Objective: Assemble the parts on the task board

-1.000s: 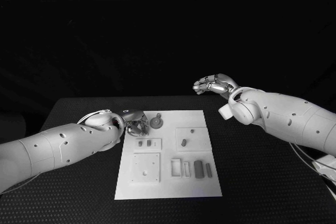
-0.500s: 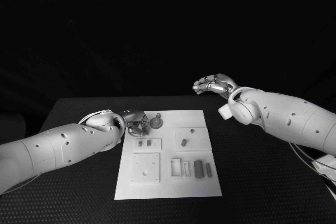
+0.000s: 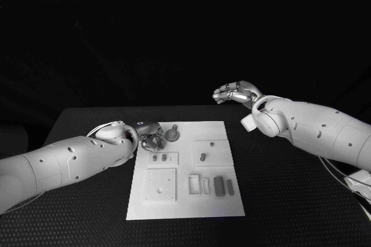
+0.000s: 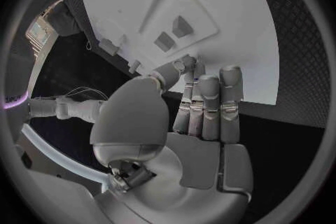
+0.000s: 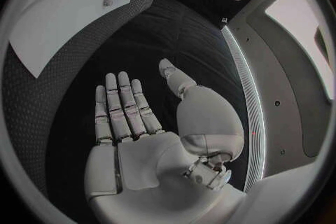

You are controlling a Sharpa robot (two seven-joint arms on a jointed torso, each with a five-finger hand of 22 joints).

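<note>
Black table, white board [image 3: 185, 204] at centre: left hand [image 3: 149, 137], fingers curled at the board's far-left edge near a round part [image 3: 173, 134], should approach slowly to grasp it cleanly, while right hand [image 3: 238, 92] hovers empty beyond.

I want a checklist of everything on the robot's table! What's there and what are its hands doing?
Surface: black textured table, dark all round.
Job's things: white rectangular task board in the middle; small grey round part near its far edge; dark grey oblong parts in slots nearer the robot.
Clutter: nothing seen.
Hands: left robot hand at the board's far left corner, fingertips at its edge, holding nothing visible; right robot hand raised beyond the board, empty, fingers apart.
Cables: thin wires by the right arm.
Surroundings: dark.
</note>
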